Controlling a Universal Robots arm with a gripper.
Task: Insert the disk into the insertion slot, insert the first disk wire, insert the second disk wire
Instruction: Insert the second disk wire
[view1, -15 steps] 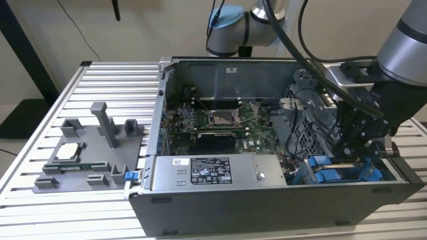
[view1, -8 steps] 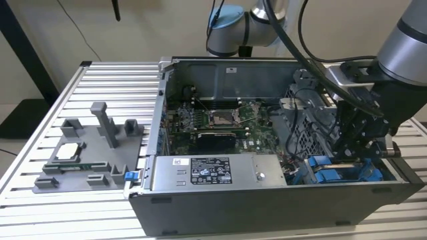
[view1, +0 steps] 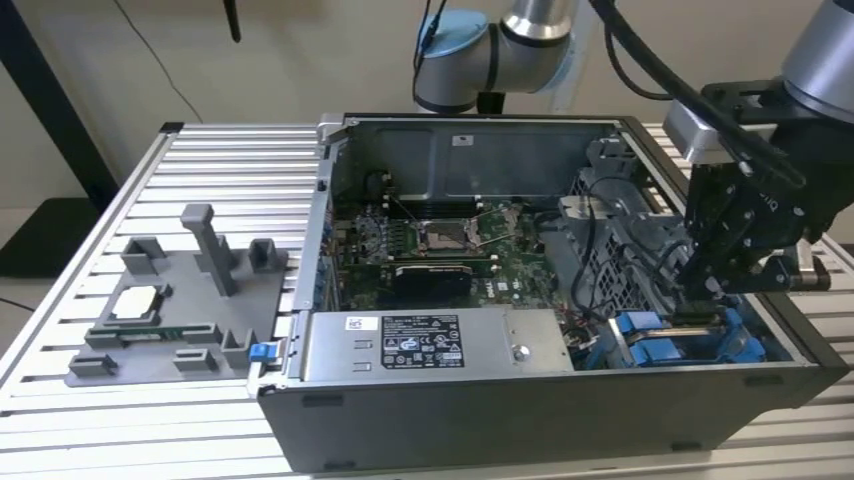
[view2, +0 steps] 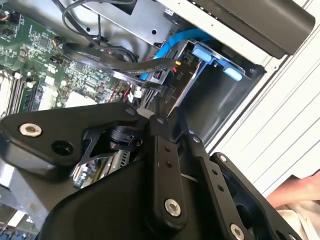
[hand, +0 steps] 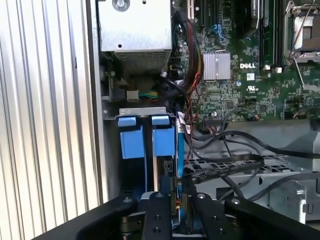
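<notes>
The disk (hand: 163, 142) stands on edge in its bright blue carrier, set down inside the insertion slot (hand: 142, 111), a grey metal bay with blue rails (view1: 642, 335) at the front corner of the open computer case on the exterior view's right. My gripper (view1: 697, 305) reaches down into this bay. In both wrist views its black fingers (hand: 159, 212) reach in beside the disk's end, and the gripper (hand: 177, 199) is open near a blue disk wire (hand: 181, 150). That blue wire (view2: 172, 42) curves inside the case toward the gripper (view2: 162, 114).
A bundle of black cables (hand: 235, 160) crosses the grey cage beside the bay. The motherboard (view1: 427, 250) and the labelled power supply (view1: 427, 345) fill the rest of the case. A grey fixture (view1: 174, 310) sits on the slatted table (view1: 227, 150). A hand (view2: 295, 190) shows outside the case.
</notes>
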